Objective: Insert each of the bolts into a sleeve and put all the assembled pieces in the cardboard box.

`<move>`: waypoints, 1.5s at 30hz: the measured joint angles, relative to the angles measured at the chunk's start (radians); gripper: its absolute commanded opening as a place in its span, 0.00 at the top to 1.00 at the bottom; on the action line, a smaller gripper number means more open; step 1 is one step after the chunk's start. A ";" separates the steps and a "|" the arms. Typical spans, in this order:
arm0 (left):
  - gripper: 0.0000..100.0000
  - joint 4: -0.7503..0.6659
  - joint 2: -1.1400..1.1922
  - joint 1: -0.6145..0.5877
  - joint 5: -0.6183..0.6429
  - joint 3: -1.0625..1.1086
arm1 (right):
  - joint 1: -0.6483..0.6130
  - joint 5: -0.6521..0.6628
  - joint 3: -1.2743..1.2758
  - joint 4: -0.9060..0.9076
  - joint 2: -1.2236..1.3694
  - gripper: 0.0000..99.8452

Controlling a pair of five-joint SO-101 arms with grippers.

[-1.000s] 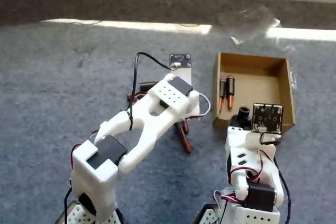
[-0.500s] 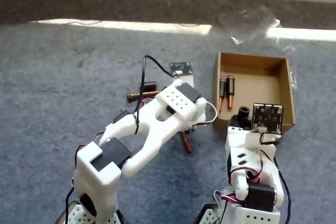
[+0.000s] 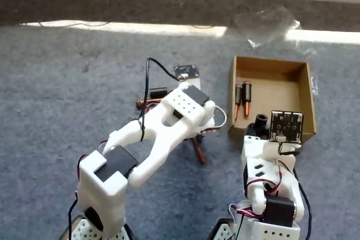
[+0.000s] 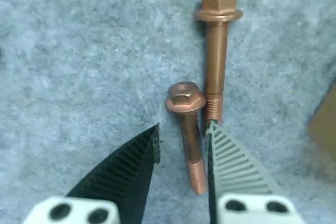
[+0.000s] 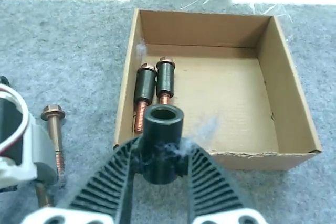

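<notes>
Fuzzy grey carpet [image 3: 67, 82]. Square cardboard box [image 5: 205, 27], open top, w/ 2 sleeved bolts [image 5: 144, 85] side by side inside, by one wall. Right gripper [image 5: 160, 156] pinches smooth black tubular sleeve [image 5: 160, 127], upright, just outside box. Left gripper [image 4: 182, 132] spread, straddling shorter coppery hex bolt [image 4: 185, 98] lying on carpet; longer bolt [image 4: 216, 51] just beside.

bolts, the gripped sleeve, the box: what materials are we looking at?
The bolts look like metal with a copper-coloured finish, possibly plating: slight sheen, cut threads, hex flange heads. The sleeve is a matte black hollow tube; whether it is rubber, plastic or coated metal is unclear. The box is plain brown cardboard with a raw, frayed rim.
</notes>
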 measured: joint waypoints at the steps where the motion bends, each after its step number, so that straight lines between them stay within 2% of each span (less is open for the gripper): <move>1: 0.85 0.000 0.000 0.002 0.000 0.000 | 0.000 0.000 0.000 0.000 0.000 1.00; 9: 0.85 -0.006 0.000 -0.006 0.000 0.000 | 0.000 0.000 0.000 0.000 0.000 1.00; 16: 0.86 -0.077 0.037 -0.002 0.000 0.018 | 0.000 0.000 0.000 0.000 0.000 1.00; 20: 0.94 -0.080 0.071 -0.015 0.000 0.014 | 0.000 0.000 0.000 0.000 0.000 1.00; 45: 0.92 -0.072 0.075 -0.021 0.000 0.009 | 0.000 0.000 0.038 -0.009 -0.002 1.00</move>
